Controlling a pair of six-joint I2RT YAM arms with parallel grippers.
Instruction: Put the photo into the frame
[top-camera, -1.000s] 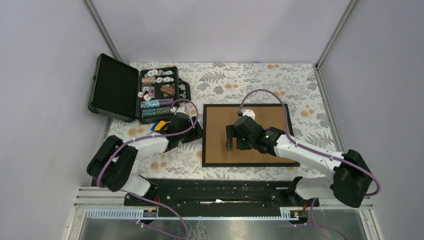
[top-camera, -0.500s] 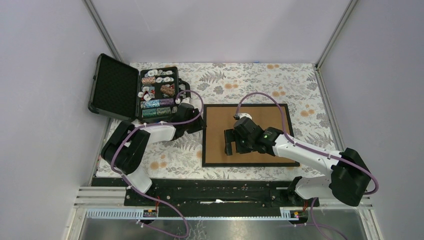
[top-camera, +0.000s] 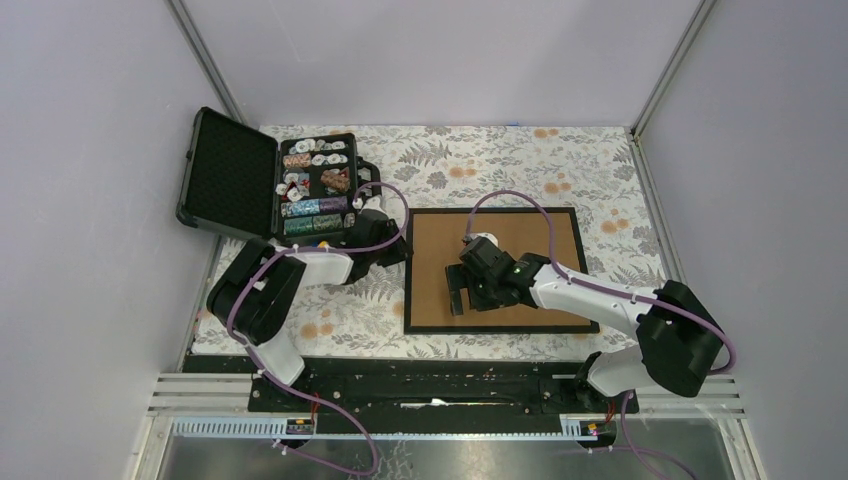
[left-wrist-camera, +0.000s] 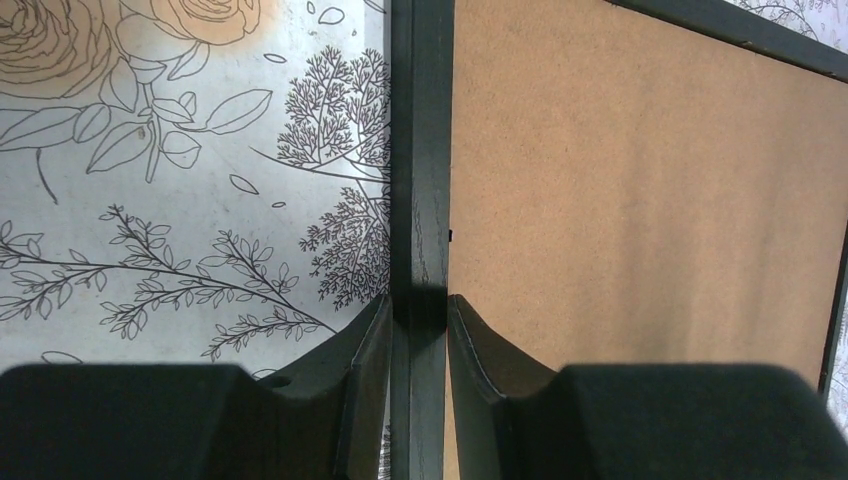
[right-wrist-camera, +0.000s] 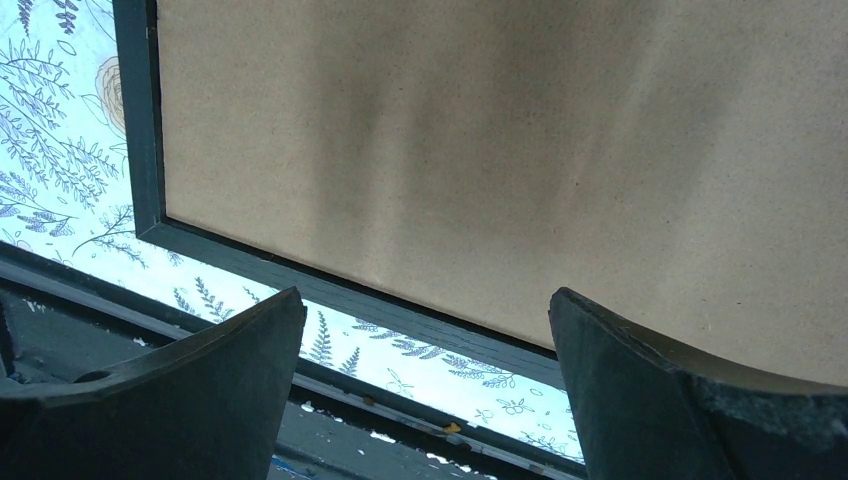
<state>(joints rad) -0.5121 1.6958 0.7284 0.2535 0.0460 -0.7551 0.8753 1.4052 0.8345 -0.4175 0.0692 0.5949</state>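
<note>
The frame (top-camera: 437, 245) is lying face down on the floral tablecloth (top-camera: 480, 160), near the middle of the table, with its brown backing board (left-wrist-camera: 640, 180) turned upward inside the thin black moulding (left-wrist-camera: 418, 150). The left side of that moulding is being pinched by the left gripper (left-wrist-camera: 418, 305). One of its fingers (left-wrist-camera: 362, 345) is being pressed against the outer face, over the cloth, and the other against the inner face, over the board. In the overhead view the left gripper (top-camera: 395, 250) is being shown at the middle of the frame's left side.

The right gripper (right-wrist-camera: 425, 310) is being held over the backing board (right-wrist-camera: 500, 130), close to the frame's near left corner, with its two fingers spread wide apart and nothing between them. The tips are not touching the board. From above, the right gripper (top-camera: 458, 290) is being seen over the left part of the board.

An open black case of poker chips (top-camera: 315, 190) is being kept at the far left of the cloth, just beyond the left arm.
</note>
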